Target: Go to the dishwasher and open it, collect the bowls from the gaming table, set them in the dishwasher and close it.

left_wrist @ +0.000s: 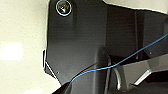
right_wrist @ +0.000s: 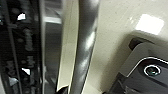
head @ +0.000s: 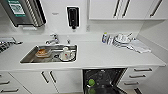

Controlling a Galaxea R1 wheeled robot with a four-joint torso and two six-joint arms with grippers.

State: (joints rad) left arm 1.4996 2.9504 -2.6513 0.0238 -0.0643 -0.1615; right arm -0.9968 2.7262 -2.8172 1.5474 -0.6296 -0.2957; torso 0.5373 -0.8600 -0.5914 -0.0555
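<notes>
right jaws: cannot tell, close by steel handle (right_wrist: pixel 83 47) | left jaws: cannot tell | dishwasher (head: pixel 103 81) open, under counter (head: pixel 100 56), right of sink (head: pixel 50 53) – ready for loading | green bowl (head: pixel 91 82) inside near front

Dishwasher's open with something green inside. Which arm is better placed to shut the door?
Probably right. The right wrist view looks straight along the dishwasher's steel bar handle, with the dark racks beside it. The left wrist view shows robot body, a blue cable and pale floor. In the head view the dishwasher stands open below the counter.
</notes>
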